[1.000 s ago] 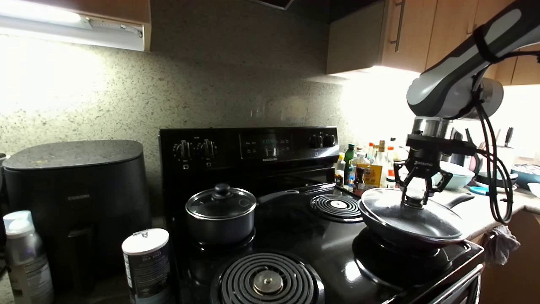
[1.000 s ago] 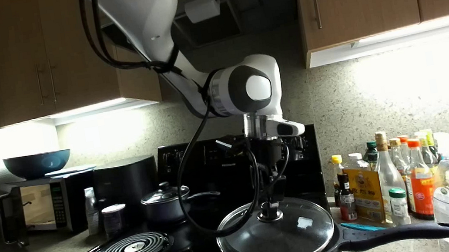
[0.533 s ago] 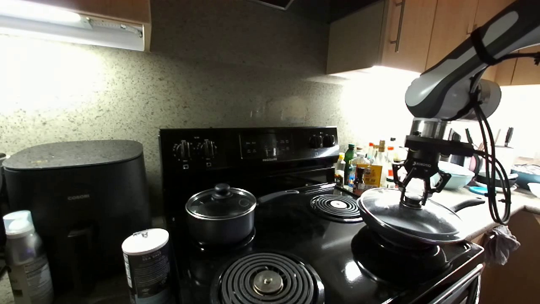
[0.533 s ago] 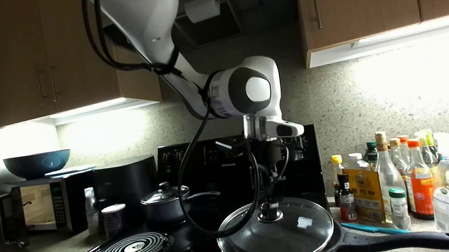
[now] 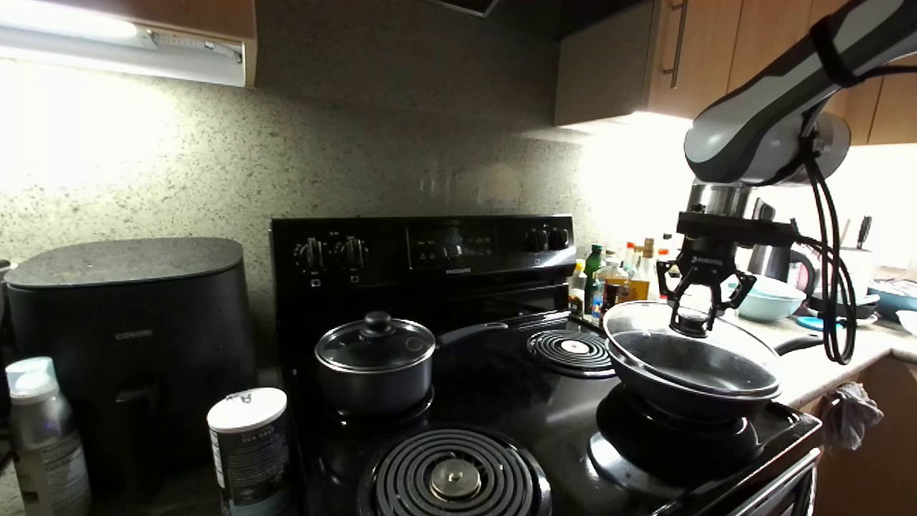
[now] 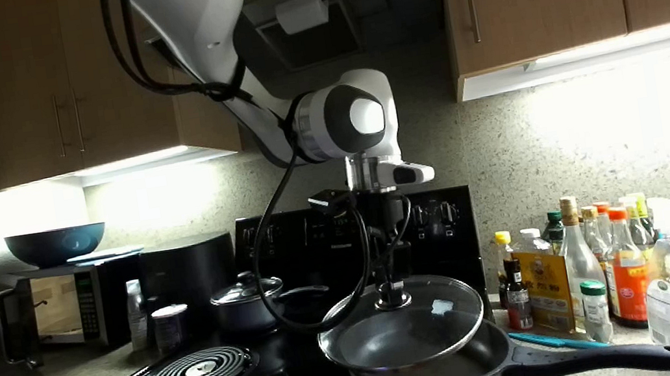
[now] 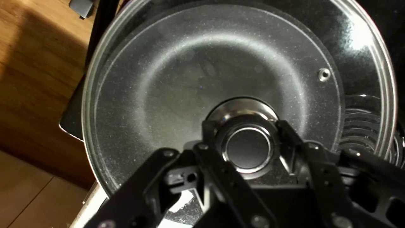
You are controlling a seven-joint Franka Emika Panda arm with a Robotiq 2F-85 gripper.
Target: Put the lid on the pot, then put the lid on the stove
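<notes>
Speckled wall (image 5: pixel 423 158) behind, glass lid (image 6: pixel 405 335) hanging by its knob (image 7: pixel 249 148)

My tool (image 7: pixel 248 136) is drawn in narrow against two sides of the knob, and the glass lid hangs from that grip. I think this is the right place to hold it: central, and made for gripping. Smooth and round as it looks, though, the knob may let the lid twist or tip, so I want a firm squeeze and slow moves. I expect stiff, fairly heavy glass that could crack if the steel rim (image 7: pixel 87 104) knocked hard; a bump out there would have long leverage on me. Just under it is the frying pan (image 6: pixel 492 353), partly uncovered, so the lid isn't seated; whether their edges touch anywhere I can't tell. Beneath the pan, the stove (image 5: pixel 516 408) looks hard and glossy, and I'd expect the rim to skid on it.
</notes>
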